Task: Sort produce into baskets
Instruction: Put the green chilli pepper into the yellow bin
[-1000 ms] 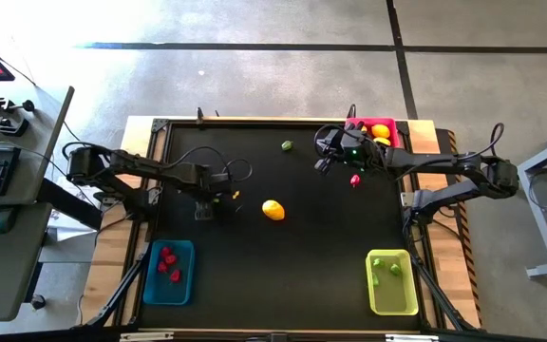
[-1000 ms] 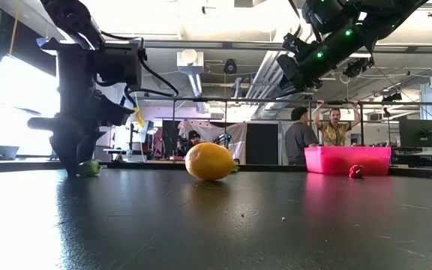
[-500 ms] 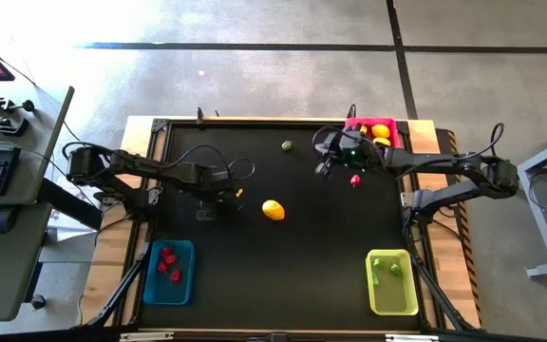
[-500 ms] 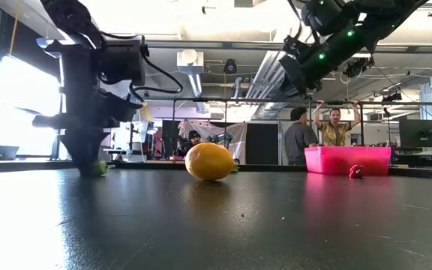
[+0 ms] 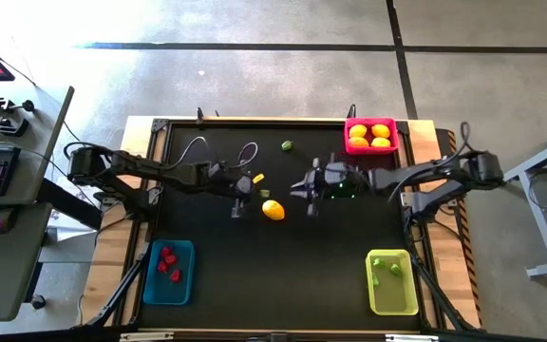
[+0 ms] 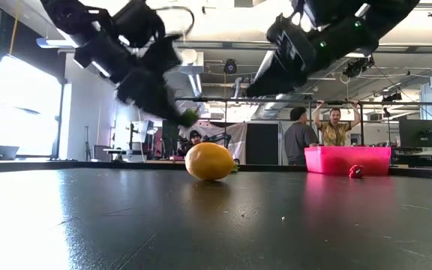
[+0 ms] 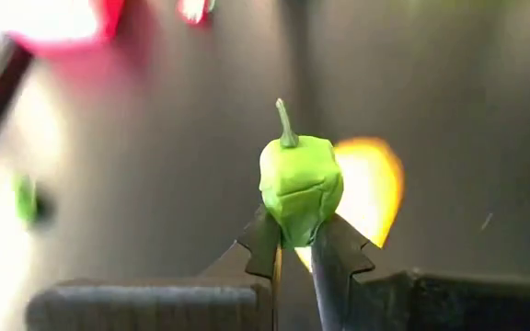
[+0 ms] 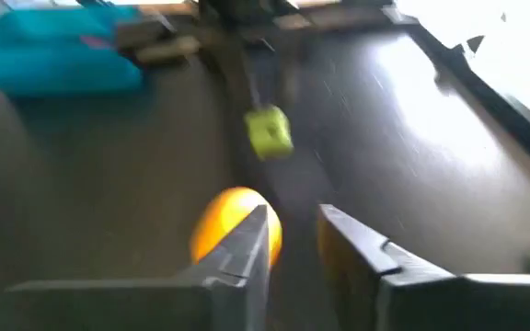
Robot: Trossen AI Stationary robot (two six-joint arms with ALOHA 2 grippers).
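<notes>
My left gripper (image 7: 293, 241) is shut on a small green pepper-like piece (image 7: 300, 184), which hangs above the table just left of the yellow lemon (image 5: 273, 210). The lemon rests on the black table. My right gripper (image 8: 293, 230) hovers just right of the lemon (image 8: 224, 225), slanting down at it, open with nothing between its fingers. The pink-red basket (image 5: 370, 121) holds yellow pieces, the blue basket (image 5: 150, 275) red ones and the yellow-green basket (image 5: 368, 285) green ones. My left gripper pinches the green piece by its blunt end (image 7: 293, 230), opposite the stem, between its two fingertips. The fingers come from the table's left, slanting down. The piece (image 6: 189, 117) is lifted clear of the table, with its stem pointing away from the fingers.
A loose green piece (image 5: 287, 145) lies at the far middle of the table. A red piece (image 6: 356, 171) lies in front of the pink-red basket. People stand in the room beyond the far edge. Bare black table stretches between the near baskets.
My left gripper stood pointing down over a green piece on the table. It has tipped up toward level and moved right toward the lemon, lifting the piece clear. My right gripper has swung from beside the pink-red basket toward the table's left and near side, sinking toward the lemon.
</notes>
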